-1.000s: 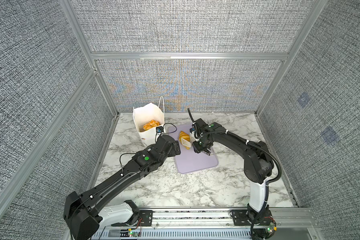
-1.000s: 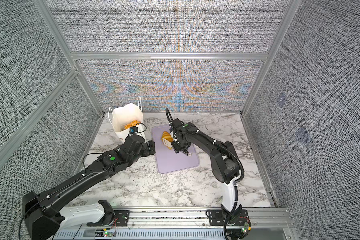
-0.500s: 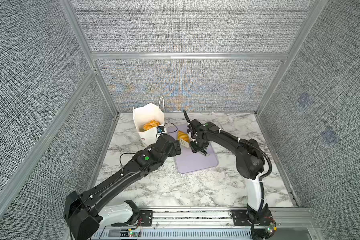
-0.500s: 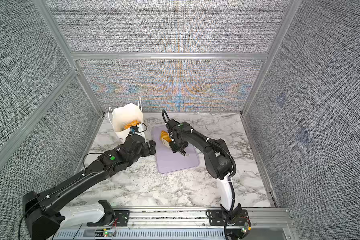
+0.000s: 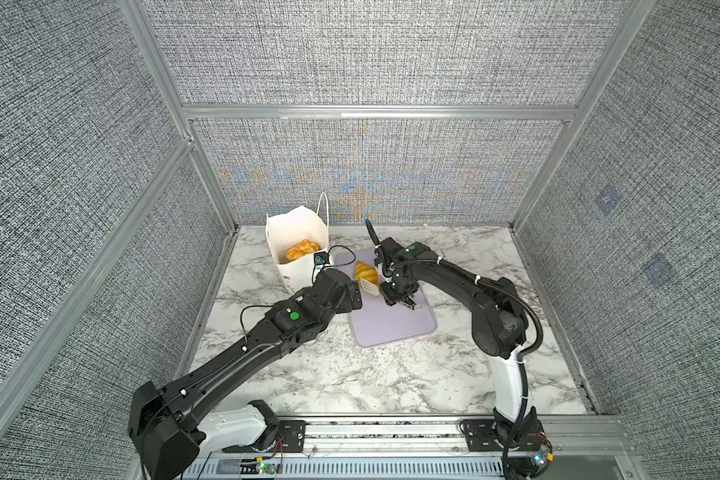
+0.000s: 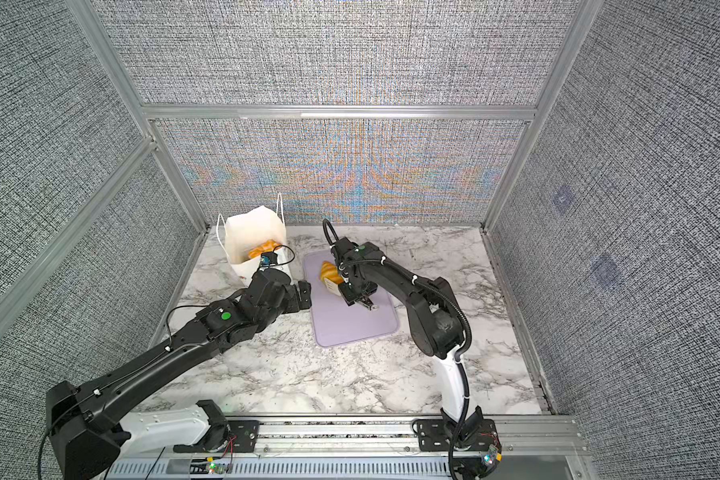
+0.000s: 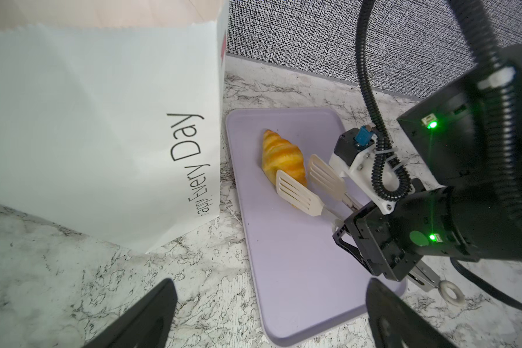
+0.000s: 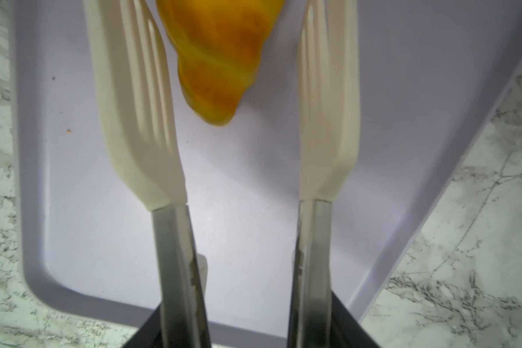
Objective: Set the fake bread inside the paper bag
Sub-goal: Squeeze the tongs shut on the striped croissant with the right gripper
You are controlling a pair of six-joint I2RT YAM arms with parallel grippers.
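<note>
1. Golden croissant (image 7: 283,156) lies on the tray (image 7: 298,271), beside the bag (image 7: 103,120), which holds other bread (image 5: 300,250).
2. Held by the right gripper (image 5: 399,296), the tongs (image 7: 295,192) stand blades apart, straddling its tip; not clamped.
3. Risk: glossy tip may squirt out on closing; left gripper (image 7: 274,316), jaws wide, could nudge the bag.
</note>
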